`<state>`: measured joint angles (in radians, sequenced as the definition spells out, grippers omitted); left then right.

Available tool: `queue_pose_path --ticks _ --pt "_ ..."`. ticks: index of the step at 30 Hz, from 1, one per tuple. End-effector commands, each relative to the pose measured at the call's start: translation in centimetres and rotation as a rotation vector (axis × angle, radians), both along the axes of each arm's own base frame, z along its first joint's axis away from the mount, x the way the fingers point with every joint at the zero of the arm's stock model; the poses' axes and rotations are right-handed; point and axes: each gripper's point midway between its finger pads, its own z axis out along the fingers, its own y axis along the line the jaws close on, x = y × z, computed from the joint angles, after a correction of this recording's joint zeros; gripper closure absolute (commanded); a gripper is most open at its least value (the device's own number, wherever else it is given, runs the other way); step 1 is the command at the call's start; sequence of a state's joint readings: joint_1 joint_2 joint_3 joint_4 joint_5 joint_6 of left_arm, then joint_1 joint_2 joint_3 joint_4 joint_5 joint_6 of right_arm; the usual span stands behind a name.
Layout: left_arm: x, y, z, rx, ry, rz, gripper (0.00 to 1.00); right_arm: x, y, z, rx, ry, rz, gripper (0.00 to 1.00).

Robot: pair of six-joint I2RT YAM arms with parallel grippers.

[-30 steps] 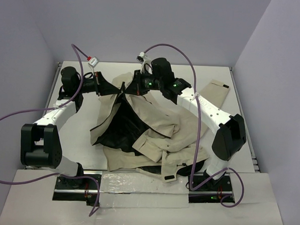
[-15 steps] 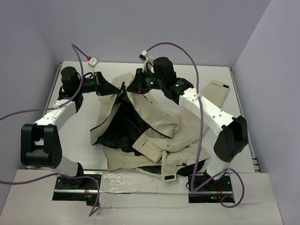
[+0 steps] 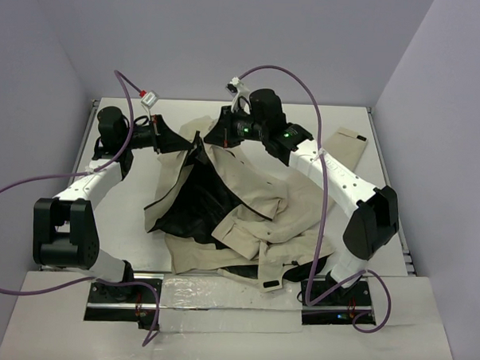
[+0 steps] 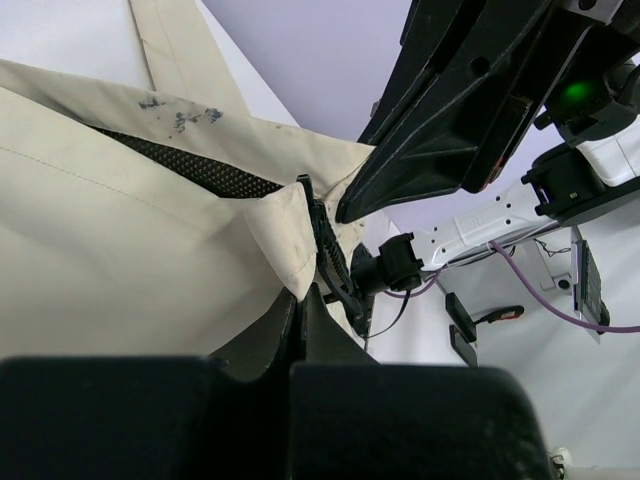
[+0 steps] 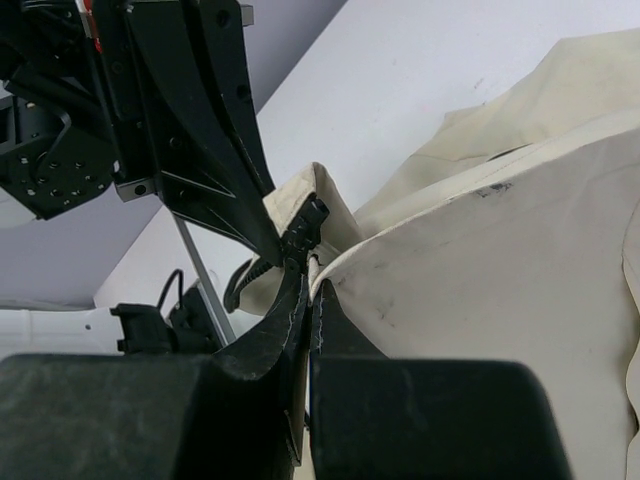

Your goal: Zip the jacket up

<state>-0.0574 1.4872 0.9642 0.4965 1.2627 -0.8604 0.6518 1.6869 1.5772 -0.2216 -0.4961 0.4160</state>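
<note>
The left jaws are shut on a fold of the jacket (image 3: 255, 204) just beside its zipper (image 4: 325, 245). In the left wrist view the beige edge and the dark teeth run straight into the narrow cleft between them. The right jaws are clamped too, on the opposite edge, with a small dark zipper part (image 5: 305, 222) sitting right at their tip; we cannot tell whether it is the slider or only the tape end. The two sets of jaws nearly touch, and each shows large in the other's camera. From above, they meet at the far end of the garment, which is held up off the desk (image 3: 128, 199). The rest lies crumpled toward the near edge, with the black lining (image 3: 195, 210) exposed. Over the last second the right arm (image 3: 336, 176) has lifted its wrist a little up and back, while the left arm (image 3: 92, 181) has held its place, and the heap has not shifted. We read this as the right side tugging against the left's anchor. The front is still open for nearly all its length, so the closing has barely started.
</note>
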Motion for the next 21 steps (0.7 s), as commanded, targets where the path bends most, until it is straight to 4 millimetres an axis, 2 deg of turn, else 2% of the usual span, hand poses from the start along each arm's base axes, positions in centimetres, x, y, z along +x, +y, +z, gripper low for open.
queue_pose_path --ticks 1,12,15,18,19,21 --pt "-0.8 -0.2 2.8 -0.003 -0.116 -0.038 1.00 -0.1 0.4 2.7 0.081 -0.062 0.035 1.00" --pt "-1.2 -0.3 3.2 -0.020 -0.117 -0.059 1.00 0.1 0.3 2.7 0.141 -0.042 0.045 1.00" --pt "-1.2 -0.3 3.4 -0.023 -0.115 -0.057 1.00 0.3 -0.8 2.2 0.176 -0.024 0.025 1.00" --pt "-1.4 -0.3 3.7 -0.035 -0.107 -0.060 1.00 -0.2 -1.8 3.2 0.245 -0.041 0.041 1.00" --pt "-1.6 -0.3 4.0 -0.044 -0.109 -0.065 1.00 -0.5 -2.1 2.4 0.247 -0.035 0.044 1.00" --pt "-1.9 -0.4 4.4 -0.060 -0.115 -0.073 1.00 -1.0 -2.4 2.6 0.261 -0.048 0.047 1.00"
